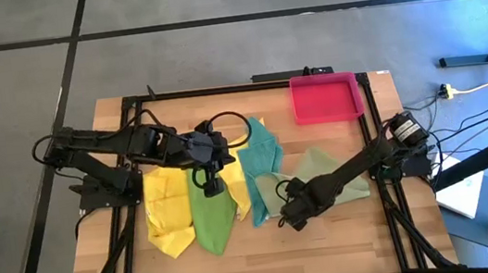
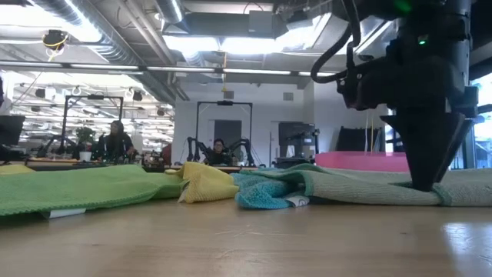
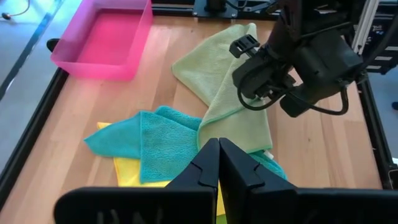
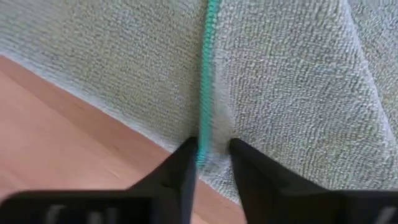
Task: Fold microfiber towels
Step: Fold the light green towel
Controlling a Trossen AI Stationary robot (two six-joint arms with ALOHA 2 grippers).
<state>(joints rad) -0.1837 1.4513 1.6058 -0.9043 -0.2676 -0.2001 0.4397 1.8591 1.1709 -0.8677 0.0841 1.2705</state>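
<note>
Right wrist view: the right gripper (image 4: 212, 155) is seen pressed down on the olive towel (image 4: 280, 81), its fingers nearly together and pinching the towel's edge, with a thin teal seam between them. Seen from above, the teal towel (image 1: 261, 158) lies at 10 o'clock from it. The left gripper (image 3: 219, 163), fingers together, is held above the green towel (image 1: 212, 217), beside the yellow towel (image 1: 167, 206). The tray (image 1: 324, 97) stands at 1 o'clock.
</note>
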